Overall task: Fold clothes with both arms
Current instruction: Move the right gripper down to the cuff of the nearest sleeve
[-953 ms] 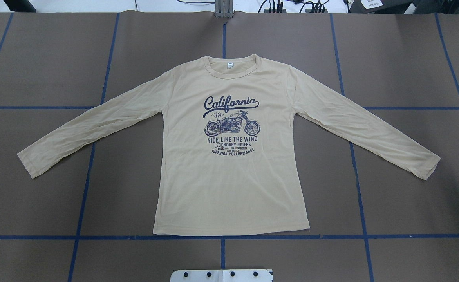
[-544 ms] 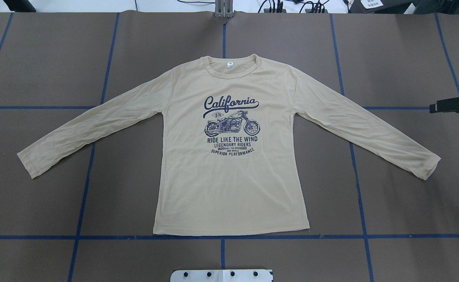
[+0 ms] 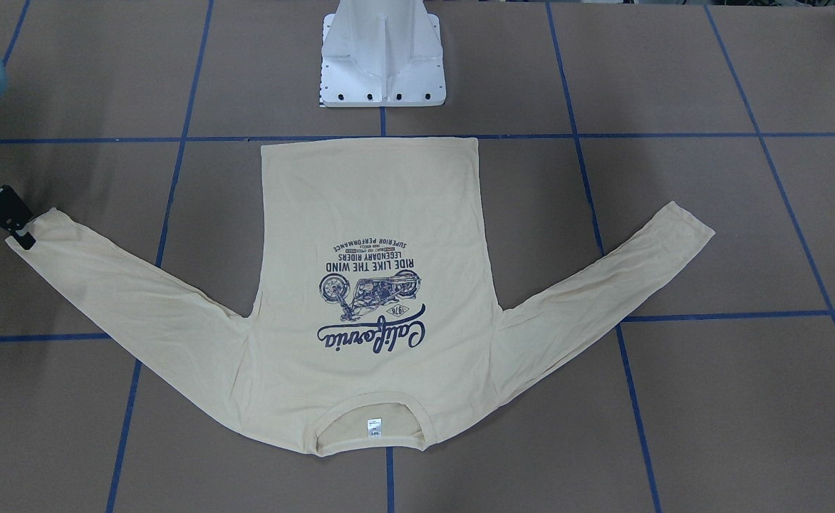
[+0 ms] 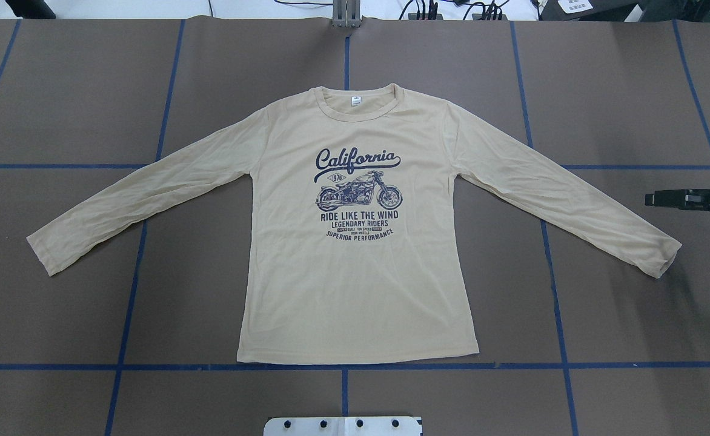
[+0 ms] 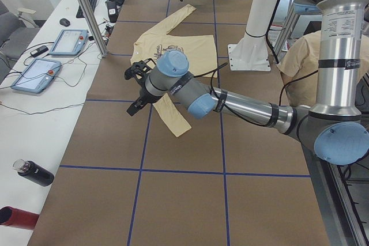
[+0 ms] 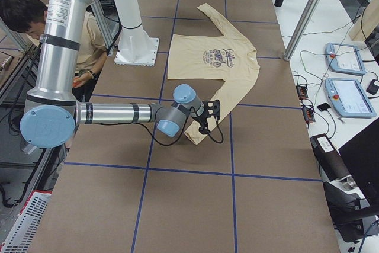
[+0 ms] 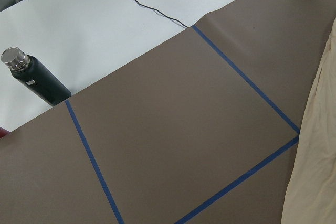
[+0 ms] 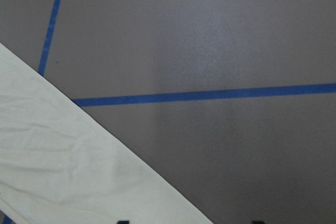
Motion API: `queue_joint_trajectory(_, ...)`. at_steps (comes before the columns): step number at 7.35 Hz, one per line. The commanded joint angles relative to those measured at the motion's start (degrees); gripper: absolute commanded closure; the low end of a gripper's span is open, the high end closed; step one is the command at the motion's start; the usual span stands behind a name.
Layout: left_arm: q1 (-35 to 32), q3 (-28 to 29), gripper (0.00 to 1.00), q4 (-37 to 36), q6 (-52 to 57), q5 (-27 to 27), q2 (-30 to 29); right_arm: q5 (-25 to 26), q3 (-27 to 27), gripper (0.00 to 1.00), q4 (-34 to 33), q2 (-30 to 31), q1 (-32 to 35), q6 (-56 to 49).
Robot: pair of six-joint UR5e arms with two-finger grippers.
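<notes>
Overhead exterior view: the shirt (image 4: pixel 355 284) lies flat and face up at the middle of the brown table (image 4: pixel 58 91). Its collar is at 12 o'clock, its hem at 6 o'clock, and its sleeves are spread toward 4 and 8 o'clock.

The left side view shows a dark bottle (image 7: pixel 32 80) with a metal cap on the white bench beyond the table edge. What it holds cannot be seen.

The navy print on the chest reads "California", with "1976" in a small badge above a motorcycle. Under that come "RIDE LIKE THE WIND", "LEGENDARY RIDERS" and "SUPERIOR PERFORMANCE". Two fine lines between the last two are too small to read. So is the white tag (image 4: pixel 355 101) inside the collar.

The right gripper (image 4: pixel 652 198) comes in from 3 o'clock, with the cuff of the near sleeve at about 6 o'clock of it. In this view it is apart from the cloth. In the front-facing view one black finger overlaps the cuff end, and contact cannot be judged. In the right wrist view two dark tips sit well apart at the bottom edge, so its fingers look spread with nothing between them.

The left gripper (image 5: pixel 134 90) shows only in the left side view, near the other sleeve. Its fingers are spread.
</notes>
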State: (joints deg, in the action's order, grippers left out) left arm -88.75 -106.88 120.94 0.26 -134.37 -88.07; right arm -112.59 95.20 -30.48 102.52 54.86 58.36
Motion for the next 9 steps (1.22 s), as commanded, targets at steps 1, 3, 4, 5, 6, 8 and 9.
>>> queue_joint_trajectory(1, 0.0, -0.1, 0.0, 0.0, 0.0, 0.0, 0.1, 5.5, -1.2, 0.22, 2.3, 2.8, -4.6, 0.5)
queue_joint_trajectory(3, 0.1, 0.0, 0.0, 0.0, 0.0, 0.0, 0.1, 9.1, -1.2, 0.26, 2.3, 3.7, -7.6, 0.5)
queue_joint_trajectory(4, 0.1, 0.0, 0.0, 0.0, 0.0, 0.0, 0.1, 10.4, -1.7, 0.27, 2.2, 3.7, -8.5, 0.5)
queue_joint_trajectory(5, 0.1, 0.0, 0.0, 0.0, -0.1, 0.0, 0.1, 11.4, -2.1, 0.29, 2.2, 3.7, -9.1, 0.5)
queue_joint_trajectory(6, 0.1, 0.1, 0.0, 0.0, 0.0, 0.1, 0.0, 11.6, -2.2, 0.3, 2.2, 3.7, -9.4, 0.5)
queue_joint_trajectory(8, 0.1, 0.1, 0.0, 0.0, 0.0, 0.1, 0.0, 12.2, -2.6, 0.33, 2.3, 3.7, -9.8, 0.5)
queue_joint_trajectory(9, 0.1, 0.1, 0.0, 0.0, -0.1, 0.0, 0.0, 12.2, -2.7, 0.35, 2.3, 3.7, -9.8, 0.5)
